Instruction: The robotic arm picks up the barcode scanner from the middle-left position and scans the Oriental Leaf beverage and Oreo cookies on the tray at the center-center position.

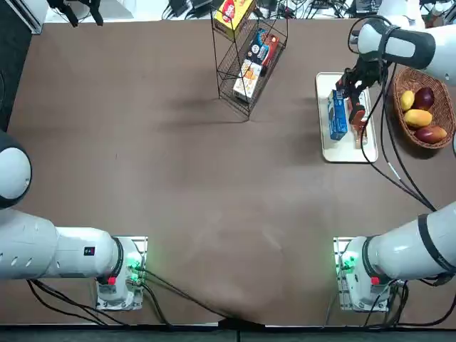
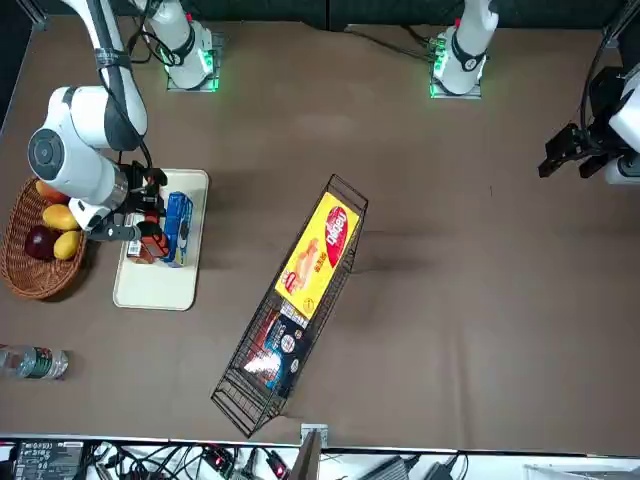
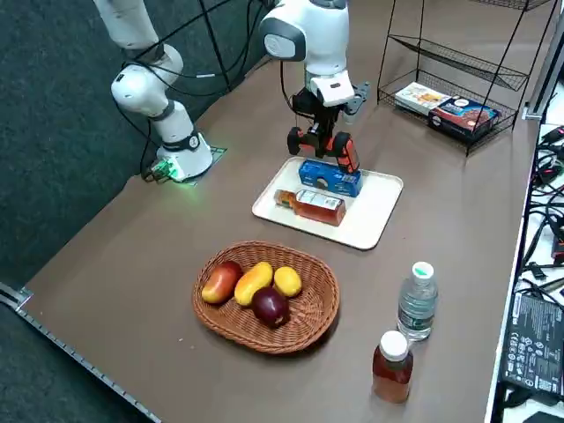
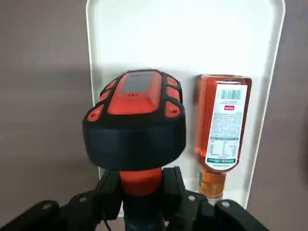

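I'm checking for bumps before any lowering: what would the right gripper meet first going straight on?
Probably the blue Oreo packet, which the scanner in the right gripper would touch first. Depth is unclear, so it might slip past to the tray.

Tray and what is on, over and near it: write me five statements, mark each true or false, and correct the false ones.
1. The tea bottle stands upright on the tray. False: it lies on its side.
2. The right hand holds the barcode scanner. True.
3. The bottle's barcode is turned down against the tray. False: it faces up.
4. The blue Oreo packet is on the tray. True.
5. The fruit basket sits on the tray. False: it is beside it.
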Robot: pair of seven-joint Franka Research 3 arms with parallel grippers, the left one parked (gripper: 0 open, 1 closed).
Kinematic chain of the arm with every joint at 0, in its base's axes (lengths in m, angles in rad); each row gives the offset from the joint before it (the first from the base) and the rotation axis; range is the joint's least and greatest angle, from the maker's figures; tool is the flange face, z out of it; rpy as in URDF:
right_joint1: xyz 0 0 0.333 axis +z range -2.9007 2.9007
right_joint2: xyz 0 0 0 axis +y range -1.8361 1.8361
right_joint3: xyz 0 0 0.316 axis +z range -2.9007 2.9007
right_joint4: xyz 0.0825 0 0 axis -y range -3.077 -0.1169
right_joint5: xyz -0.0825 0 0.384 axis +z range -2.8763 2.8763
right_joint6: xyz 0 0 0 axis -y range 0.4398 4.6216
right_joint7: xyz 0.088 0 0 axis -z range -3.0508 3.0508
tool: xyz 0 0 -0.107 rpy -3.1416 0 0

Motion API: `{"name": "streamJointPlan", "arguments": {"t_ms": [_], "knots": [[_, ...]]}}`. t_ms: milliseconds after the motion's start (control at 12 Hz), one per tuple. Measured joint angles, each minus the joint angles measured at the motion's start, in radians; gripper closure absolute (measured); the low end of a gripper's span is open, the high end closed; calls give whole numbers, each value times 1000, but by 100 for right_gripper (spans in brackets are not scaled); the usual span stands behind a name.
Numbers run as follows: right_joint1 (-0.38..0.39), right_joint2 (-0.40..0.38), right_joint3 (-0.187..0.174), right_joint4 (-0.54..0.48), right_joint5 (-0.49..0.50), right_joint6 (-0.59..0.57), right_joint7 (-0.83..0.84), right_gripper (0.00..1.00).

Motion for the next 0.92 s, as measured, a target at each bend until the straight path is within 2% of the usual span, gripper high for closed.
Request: {"name": "streamJointPlan", "arguments": {"t_ms": [417,917], "knots": [[-39,5,-1,13,-1,7,0,57],[-148,5,-4,41,-2,-21,-87,57]]}}
